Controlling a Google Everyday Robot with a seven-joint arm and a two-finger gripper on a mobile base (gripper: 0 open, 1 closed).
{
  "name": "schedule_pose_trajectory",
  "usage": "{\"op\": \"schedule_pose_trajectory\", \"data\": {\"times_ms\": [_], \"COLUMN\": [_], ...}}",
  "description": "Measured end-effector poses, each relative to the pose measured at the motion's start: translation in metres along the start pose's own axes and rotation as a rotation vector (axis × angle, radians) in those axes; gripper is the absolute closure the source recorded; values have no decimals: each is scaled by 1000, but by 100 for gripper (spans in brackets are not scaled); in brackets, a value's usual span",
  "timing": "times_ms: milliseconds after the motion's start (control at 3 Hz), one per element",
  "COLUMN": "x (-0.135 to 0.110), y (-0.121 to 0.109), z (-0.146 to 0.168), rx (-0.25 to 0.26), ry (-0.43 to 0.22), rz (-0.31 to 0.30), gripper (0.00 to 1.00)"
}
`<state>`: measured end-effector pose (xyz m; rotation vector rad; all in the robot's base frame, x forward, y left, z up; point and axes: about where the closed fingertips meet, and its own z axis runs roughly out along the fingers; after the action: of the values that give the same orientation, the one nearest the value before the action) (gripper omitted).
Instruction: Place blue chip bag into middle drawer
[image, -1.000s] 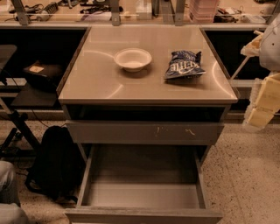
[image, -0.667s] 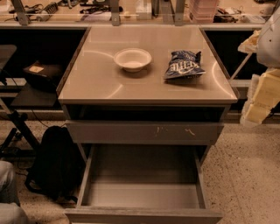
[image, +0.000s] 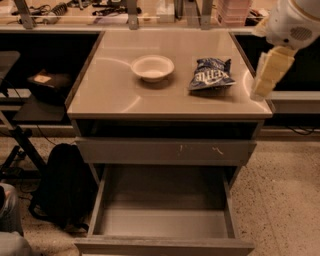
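The blue chip bag (image: 211, 73) lies flat on the right side of the beige cabinet top (image: 110, 95), white lettering facing up. The middle drawer (image: 162, 222) is pulled out at the bottom front, showing a smooth grey floor and low side walls with nothing in it. My gripper (image: 265, 77), cream-coloured and pointing down, hangs at the cabinet top's right edge. It is to the right of the bag, apart from it and holding nothing.
A white bowl (image: 152, 67) sits on the top left of the bag. A closed grey drawer front with yellowish scuffs (image: 165, 150) is above the open drawer. A black backpack (image: 60, 185) and table legs stand at left. Shelving runs behind.
My gripper has moved to the left, from beside the cabinet to the right edge of its top, nearer the bag. The bag, bowl and drawer have not moved.
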<state>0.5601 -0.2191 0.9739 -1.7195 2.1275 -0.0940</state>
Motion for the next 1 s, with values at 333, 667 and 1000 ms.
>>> {"op": "schedule_pose_trajectory", "data": {"times_ms": [333,667,1000], "x": [5,13,28], "y": [-59,-101,-125], "z": [19,26,40], "rx": [50,105,129], "ry": [13,28,24], "rz": [56,114,170], "gripper": [0,0,0]}}
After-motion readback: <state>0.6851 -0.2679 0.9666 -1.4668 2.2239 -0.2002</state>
